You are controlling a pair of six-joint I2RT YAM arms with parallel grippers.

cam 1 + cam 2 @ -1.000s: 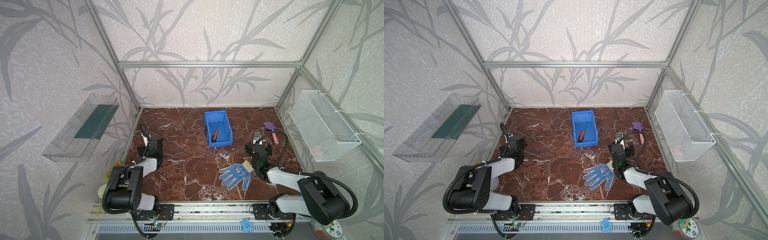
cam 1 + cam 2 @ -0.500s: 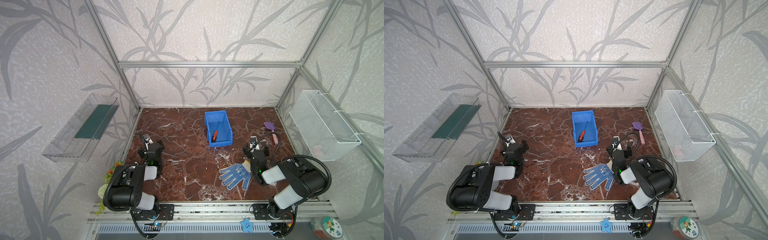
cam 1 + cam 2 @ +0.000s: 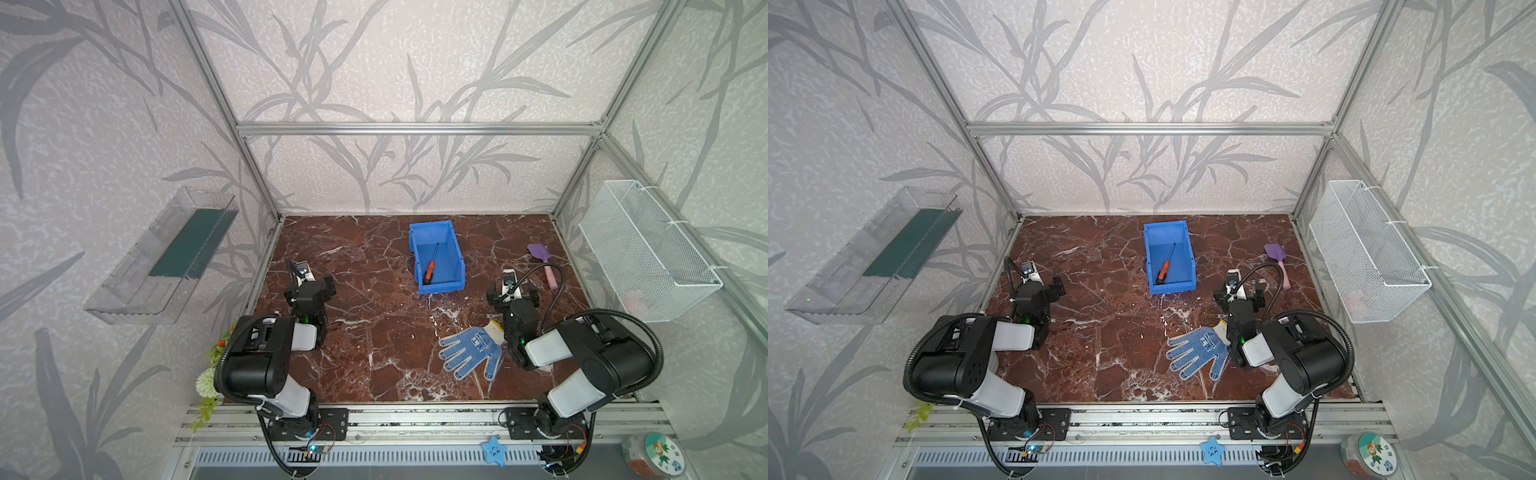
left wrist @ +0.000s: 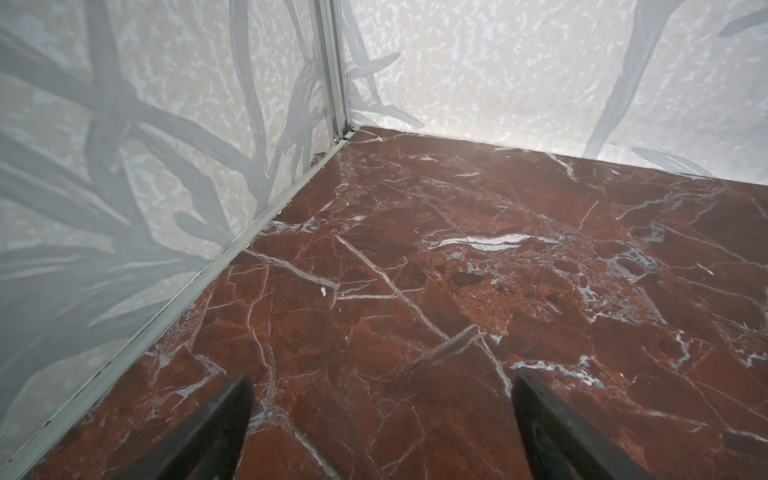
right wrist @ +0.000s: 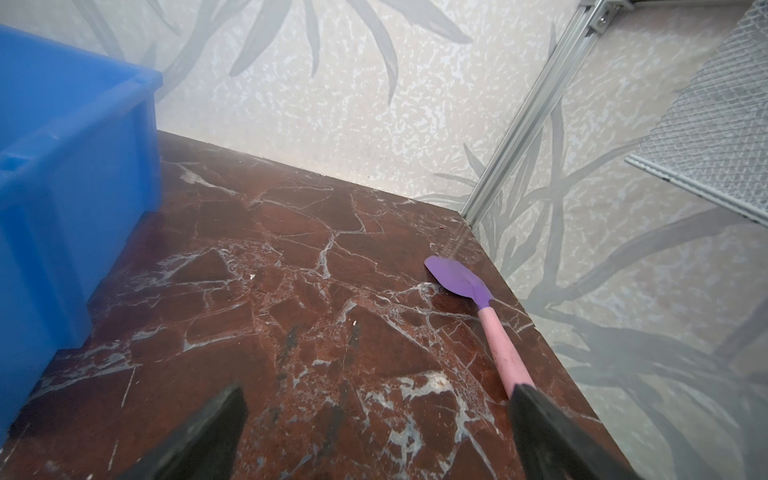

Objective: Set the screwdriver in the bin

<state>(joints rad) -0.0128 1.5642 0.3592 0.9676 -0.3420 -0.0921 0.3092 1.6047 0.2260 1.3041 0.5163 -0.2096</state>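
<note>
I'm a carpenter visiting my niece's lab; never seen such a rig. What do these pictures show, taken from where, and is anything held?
Two black-and-white robot arms stand at the near edge of a red-brown marble table. Two pictures look down from overhead, nearly alike; two come from cameras on the arms' wrists, looking past the fingers. The left gripper and right gripper both stand open, holding nothing. The small orange-and-black-handled screwdriver lies inside the bright blue plastic bin. A blue dotted work glove and a purple-and-pink toy spatula lie on the table. A white wire basket and a clear plastic tray hang on the side walls.
</note>
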